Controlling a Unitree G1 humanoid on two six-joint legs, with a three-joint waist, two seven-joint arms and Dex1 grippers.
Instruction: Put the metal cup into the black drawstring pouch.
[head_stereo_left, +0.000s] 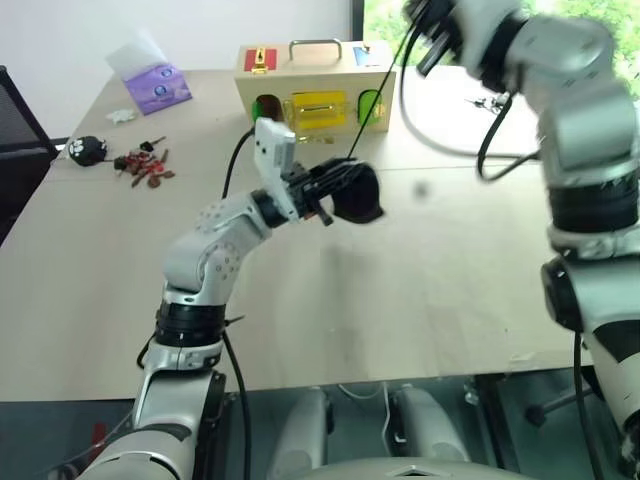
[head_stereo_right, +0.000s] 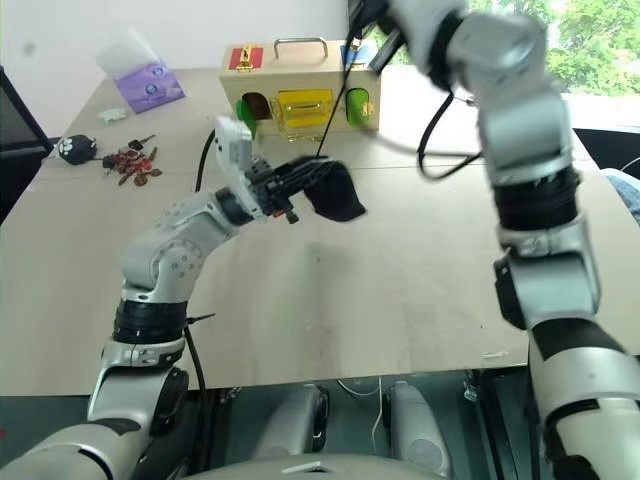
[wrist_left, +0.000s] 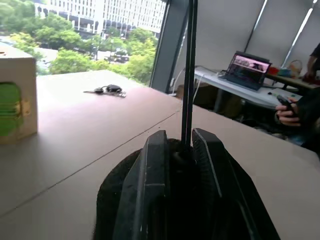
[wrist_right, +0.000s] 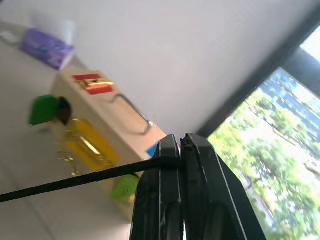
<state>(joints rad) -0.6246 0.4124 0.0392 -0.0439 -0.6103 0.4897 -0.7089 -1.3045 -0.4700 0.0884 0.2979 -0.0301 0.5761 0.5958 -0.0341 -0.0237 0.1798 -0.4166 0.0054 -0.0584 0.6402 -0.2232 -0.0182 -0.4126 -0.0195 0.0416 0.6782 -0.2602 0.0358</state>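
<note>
Pouch suspended mid-frame, cord drawn taut

The black drawstring pouch (head_stereo_left: 355, 193) hangs above the counter (head_stereo_left: 420, 290) at frame centre — the left gripper (head_stereo_left: 325, 190) fingers clenched on its neck. Its drawstring cord (head_stereo_left: 378, 95) runs taut to the upper right, pinched between the clenched fingers of the right gripper (wrist_right: 180, 145). Behind stands a wooden box (head_stereo_left: 315, 85); keys (head_stereo_left: 145, 165) lie upper left.

Office (laptop (wrist_left: 246, 70), desks (wrist_left: 235, 92), high-rise window (wrist_left: 100, 30))
</note>
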